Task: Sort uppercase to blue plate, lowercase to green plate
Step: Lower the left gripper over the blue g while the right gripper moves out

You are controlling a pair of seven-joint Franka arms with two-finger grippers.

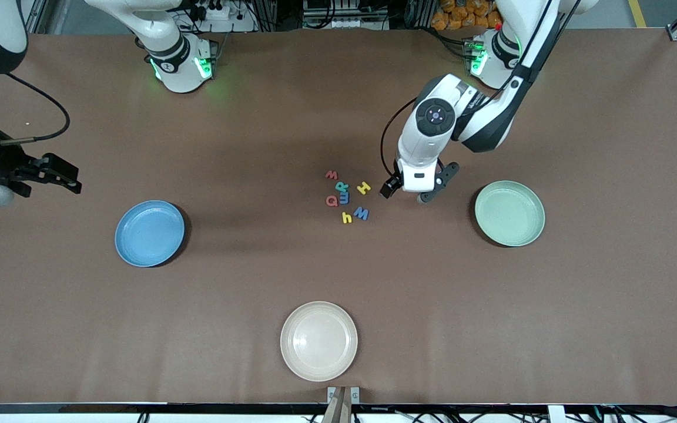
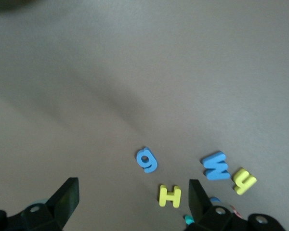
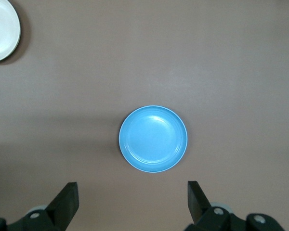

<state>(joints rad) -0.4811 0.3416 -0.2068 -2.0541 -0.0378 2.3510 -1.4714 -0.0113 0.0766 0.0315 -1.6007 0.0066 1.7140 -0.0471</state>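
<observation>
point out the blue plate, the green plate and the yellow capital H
blue plate [image 1: 149, 234], front view, bare middle of its dish
green plate [image 1: 509, 212], front view, bare middle of its dish
yellow capital H [image 2: 170, 196], left wrist view, on its crossbar

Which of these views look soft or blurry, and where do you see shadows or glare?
Front view: sharp; the blue plate and green plate each cast a dark crescent shadow, and the cream plate shows a soft sheen. Left wrist view: hazy, the yellow H soft-edged, with a broad diagonal shadow across the table. Right wrist view: evenly lit, mild glare on the blue plate.
</observation>
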